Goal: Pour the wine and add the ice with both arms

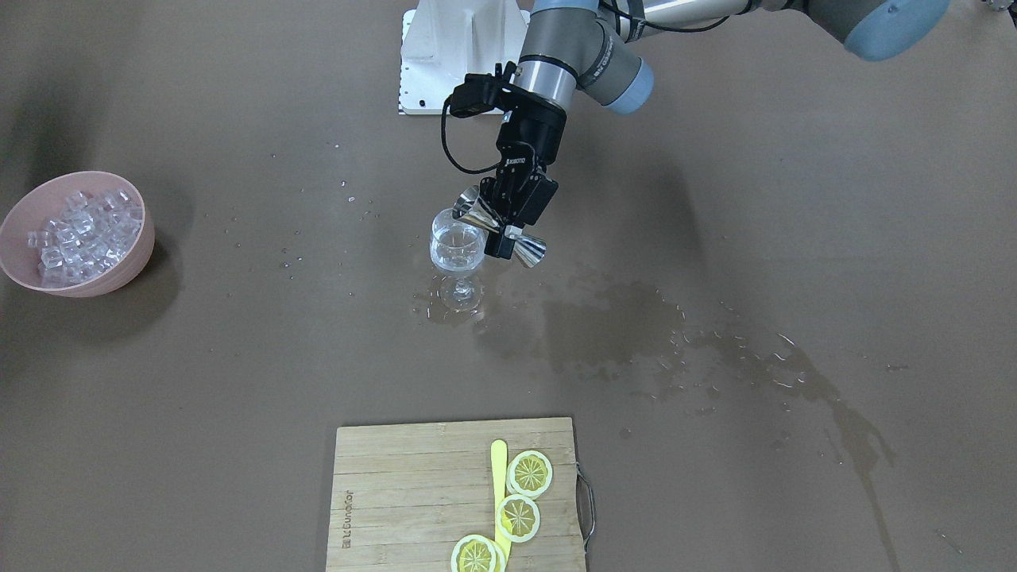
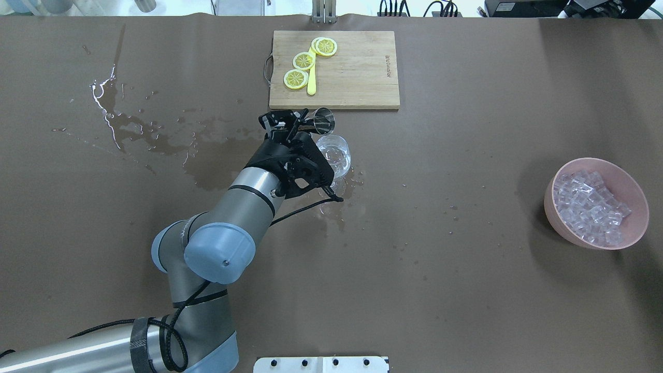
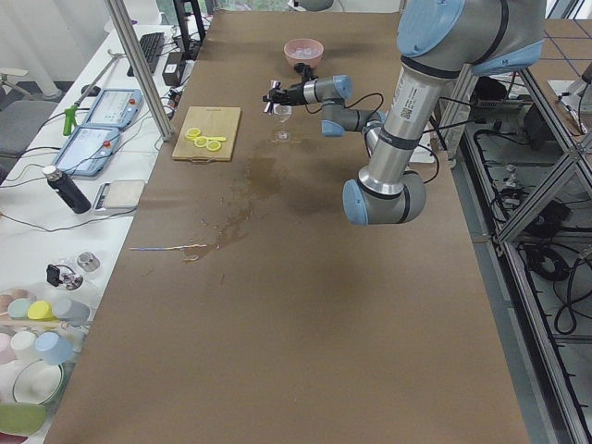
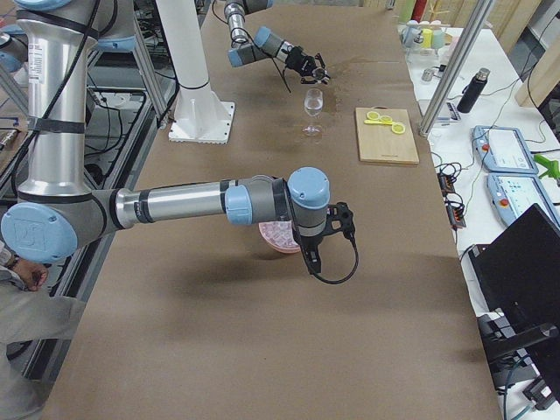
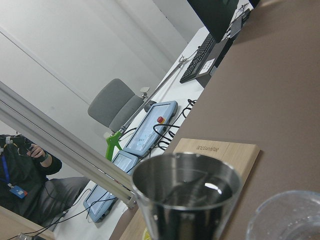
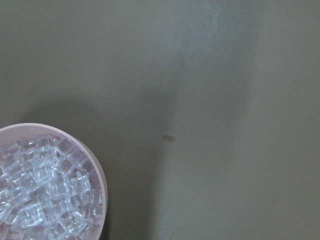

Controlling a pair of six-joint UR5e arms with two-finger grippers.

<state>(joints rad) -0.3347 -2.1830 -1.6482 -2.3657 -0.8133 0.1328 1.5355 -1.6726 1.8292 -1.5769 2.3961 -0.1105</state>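
Observation:
My left gripper (image 1: 509, 226) is shut on the waist of a steel jigger (image 1: 499, 229). The jigger is tilted, its mouth over the rim of a stemmed glass (image 1: 457, 243). Clear wine (image 5: 197, 192) lies in the jigger's cup, and the glass (image 2: 335, 154) holds a little clear liquid. The ice (image 1: 83, 234) is heaped in a pink bowl (image 1: 119, 274) far from the glass. My right gripper (image 4: 317, 254) hangs just beside that bowl (image 4: 278, 236), and I cannot tell if it is open or shut. Its wrist view looks down on the ice (image 6: 42, 195).
Wet spill patches (image 1: 636, 326) spread across the brown table near the glass. A wooden cutting board (image 1: 397, 492) carries lemon slices (image 1: 530, 473) and a yellow tool. The white stand base (image 1: 445, 56) sits behind the glass. A person (image 4: 26, 350) is at the table's edge.

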